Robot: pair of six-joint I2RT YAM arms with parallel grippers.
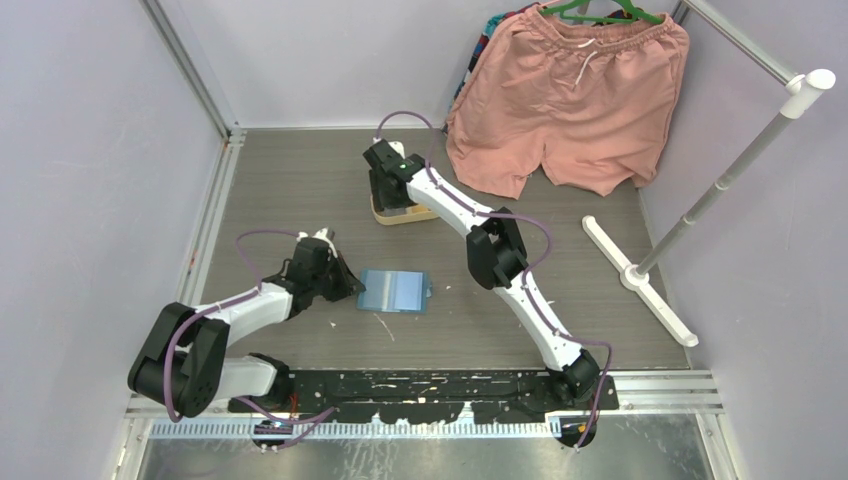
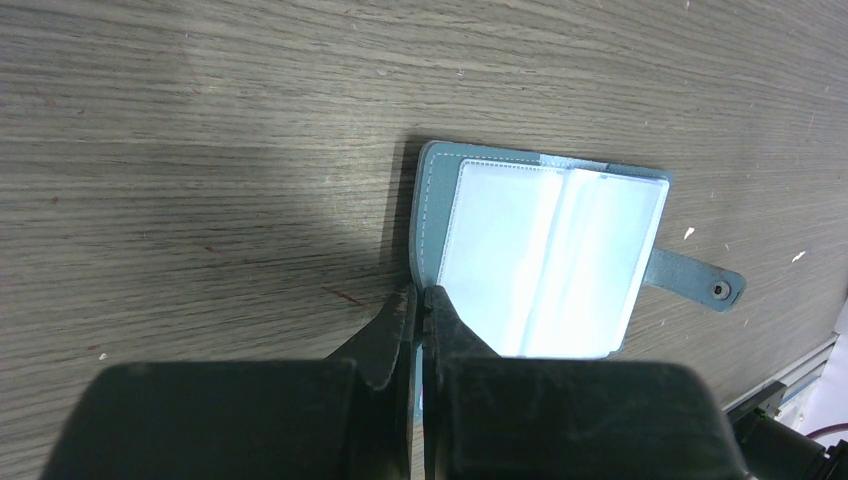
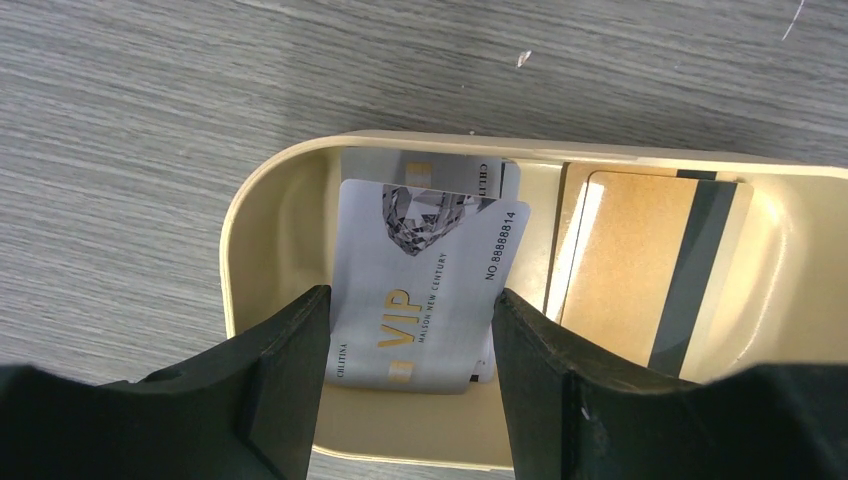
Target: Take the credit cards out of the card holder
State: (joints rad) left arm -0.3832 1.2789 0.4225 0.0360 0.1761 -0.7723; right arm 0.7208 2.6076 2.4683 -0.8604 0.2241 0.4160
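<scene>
Since the left gripper [image 2: 420, 305] is the near one, start there. Its jaws are closed with a thin edge between them, and the tips are at the middle of the left edge of the card holder [image 2: 545, 255]. Reads as gripping it by that edge. The holder lies open and flat, inside up, running ahead and to the right of those tips in the wrist view. From the top camera its long axis runs left-right across the table, with the strap tab [image 2: 692, 280] at the right end. The clear sleeves show glare and no card I can make out. Further back, well apart from the holder, the right gripper [image 3: 408, 300] hangs over the yellow tray [image 3: 235, 250] with its jaws apart. It straddles a silver VIP card [image 3: 425, 260] that lies flat in the tray, slightly skewed to the fingers, but I read it as clamped, not released. A second silver card peeks out from under it, and a gold card [image 3: 625, 270] with a dark stripe sits just beside, on the right. Judgement: the credit cards [image 3: 440, 230] are out of the holder and the task is about finished. If a sleeve hides one more, the left arm is the nearer one for holding, and the right arm would have to travel toward the near edge to pick. Can't tell which way the sleeves open.
</scene>
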